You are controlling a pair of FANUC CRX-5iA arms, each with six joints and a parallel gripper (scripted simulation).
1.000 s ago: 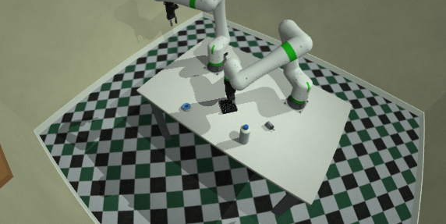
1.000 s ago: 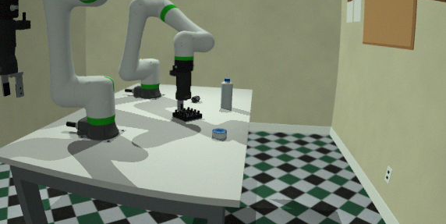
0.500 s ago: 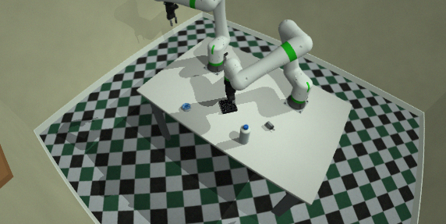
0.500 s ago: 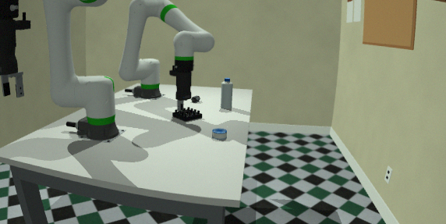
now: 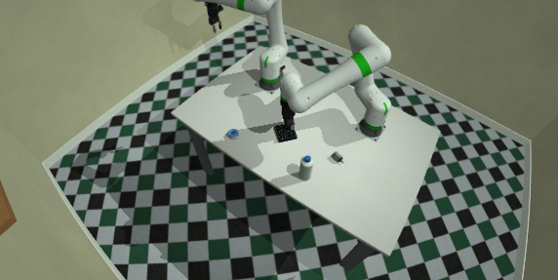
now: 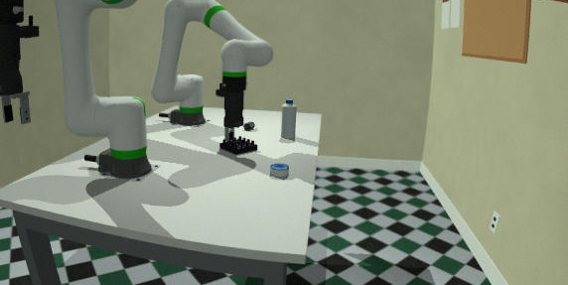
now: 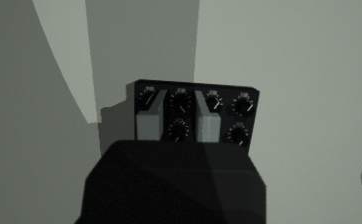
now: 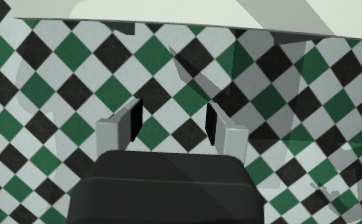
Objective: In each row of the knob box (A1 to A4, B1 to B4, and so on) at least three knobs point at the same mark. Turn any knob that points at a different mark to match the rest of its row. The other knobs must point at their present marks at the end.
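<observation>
The black knob box (image 5: 285, 140) (image 6: 239, 151) (image 7: 254, 115) lies on the table. My left gripper (image 6: 229, 136) (image 7: 180, 103) points down at it, its fingers apart and open on either side of a far-row knob (image 7: 182, 105); contact is not visible. In the left wrist view this knob's line points to the lower right. The lines of the other far-row knobs point mostly to the lower right. Two second-row knobs (image 7: 178, 132) (image 7: 239, 135) point to the lower left. My gripper hides the nearer rows. My right gripper (image 5: 217, 29) (image 6: 16, 114) (image 8: 174, 114) is open and empty, high beyond the table's edge.
A white bottle with a blue cap (image 5: 305, 170) (image 6: 288, 121) stands near the table's long edge. A round blue-topped tin (image 5: 233, 134) (image 6: 279, 171) lies on the box's other side. A small dark grey object (image 5: 337, 157) (image 6: 249, 126) lies near the bottle.
</observation>
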